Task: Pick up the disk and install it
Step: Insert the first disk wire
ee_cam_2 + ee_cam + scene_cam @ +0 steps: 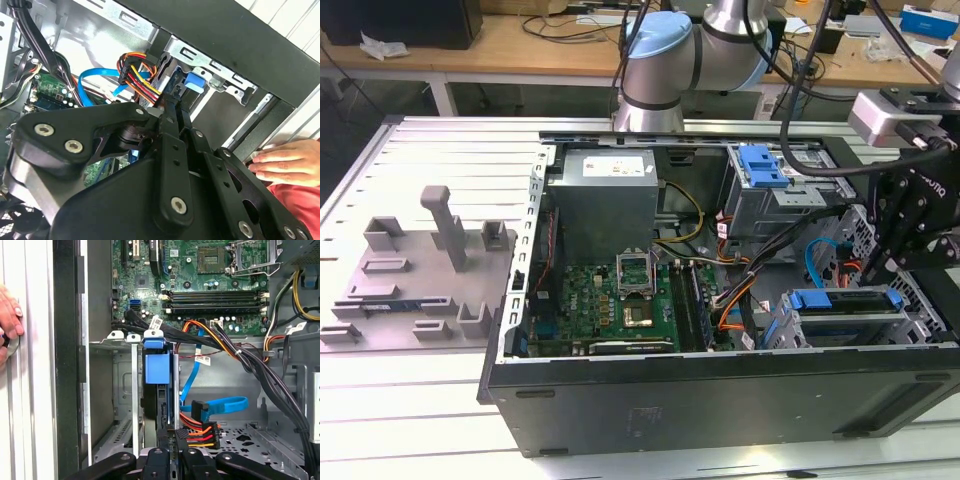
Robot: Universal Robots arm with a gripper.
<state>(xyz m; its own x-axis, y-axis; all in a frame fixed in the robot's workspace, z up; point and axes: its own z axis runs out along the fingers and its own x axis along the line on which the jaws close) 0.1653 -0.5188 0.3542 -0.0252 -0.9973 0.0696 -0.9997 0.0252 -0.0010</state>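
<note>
Gripper (pixel 175 115) is sitting at the disk (pixel 155 372); jaws are nearly closed; power cables (pixel 200 432) alongside are risking a snag.

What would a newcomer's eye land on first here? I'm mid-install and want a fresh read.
First, the open computer case lying on its side mid-frame in the exterior view, green circuit board exposed. Next, the blue-framed disk standing on edge in its bay in the first wrist view, the robot's hand right at it. Then a person's fingers just outside the case wall in the second wrist view.
</note>
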